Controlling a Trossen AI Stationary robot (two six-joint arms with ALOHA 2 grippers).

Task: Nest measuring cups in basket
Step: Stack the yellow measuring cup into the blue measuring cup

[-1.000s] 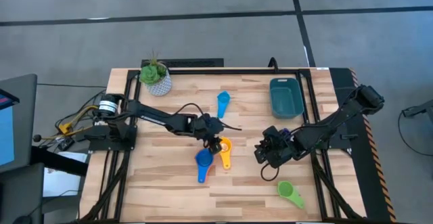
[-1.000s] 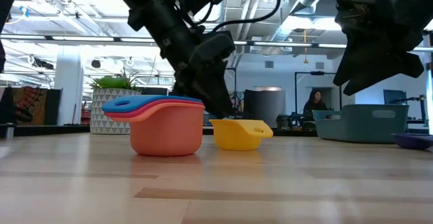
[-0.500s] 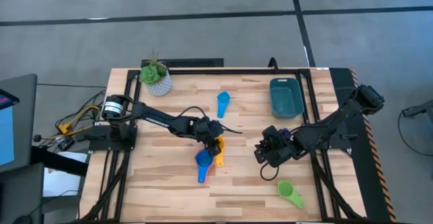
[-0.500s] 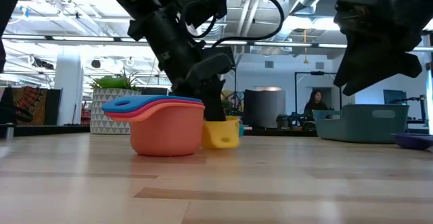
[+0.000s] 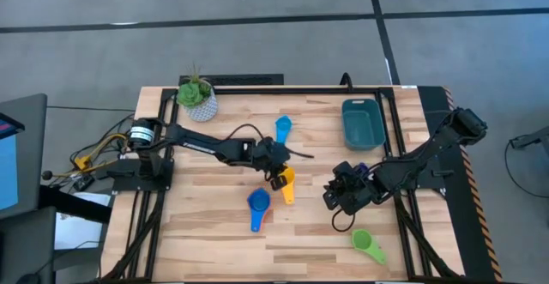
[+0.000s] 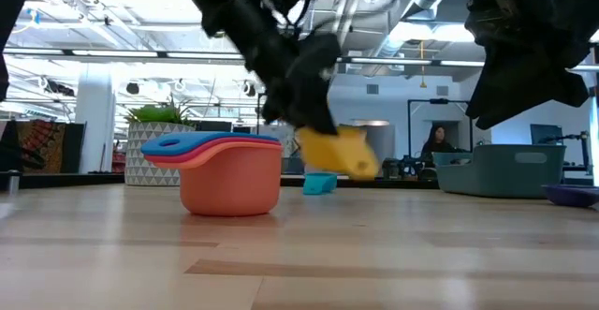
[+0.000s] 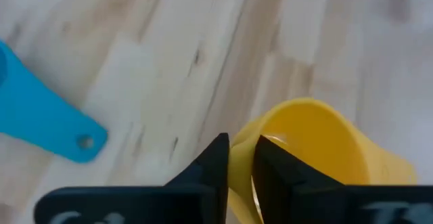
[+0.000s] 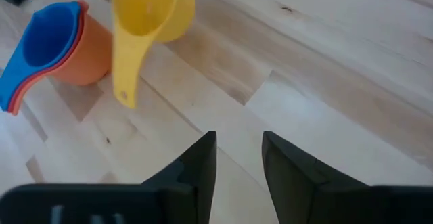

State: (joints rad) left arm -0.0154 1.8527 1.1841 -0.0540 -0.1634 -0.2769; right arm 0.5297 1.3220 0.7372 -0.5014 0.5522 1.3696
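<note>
Low view, left pincer gripping yellow cup, airborne

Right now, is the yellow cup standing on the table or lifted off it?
Lifted. In the low view the yellow cup hangs tilted above the table, and the left gripper pinches its rim.

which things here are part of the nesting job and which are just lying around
Part of the job:
- yellow cup, pinched at its rim by the left gripper, off the table
- nested stack, blue cup on top
- light blue cup
- green cup
- basket
- right gripper, holding nothing

Lying about:
- potted plant
</note>
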